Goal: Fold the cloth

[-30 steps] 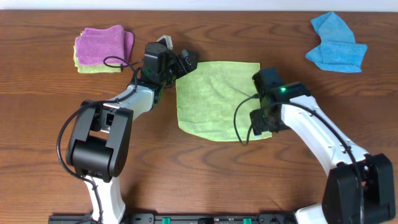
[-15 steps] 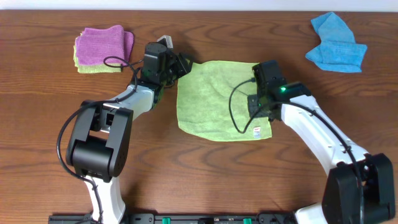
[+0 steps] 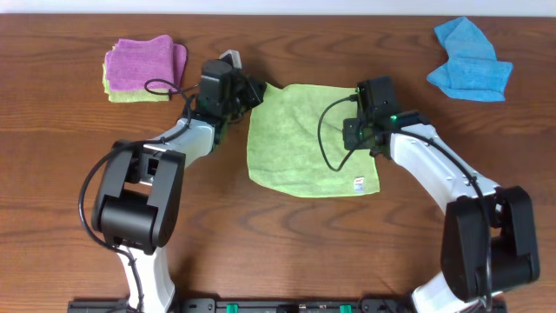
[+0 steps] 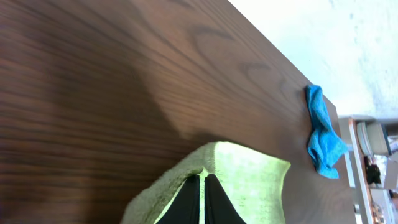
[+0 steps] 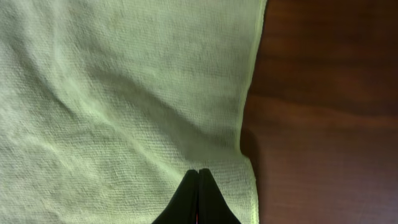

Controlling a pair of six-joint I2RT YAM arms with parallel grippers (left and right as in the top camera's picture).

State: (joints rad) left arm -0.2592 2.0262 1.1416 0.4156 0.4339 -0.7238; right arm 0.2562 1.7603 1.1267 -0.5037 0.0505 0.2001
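Right end effector [image 5: 198, 173] has moved up the right edge of the cloth [image 3: 300, 139] and closed above it, left end effector [image 4: 202, 179] clenched on the upper-left corner, cloth flat mid-frame on the worktop [image 3: 261, 243]; a shallow pinch could slip when lifted.

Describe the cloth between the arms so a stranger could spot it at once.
On the wooden table, look to the middle. The lime-green cloth lies there with a small white tag at its near right corner. The blue cloth and purple cloth sit at the far corners; only this one is spread open.
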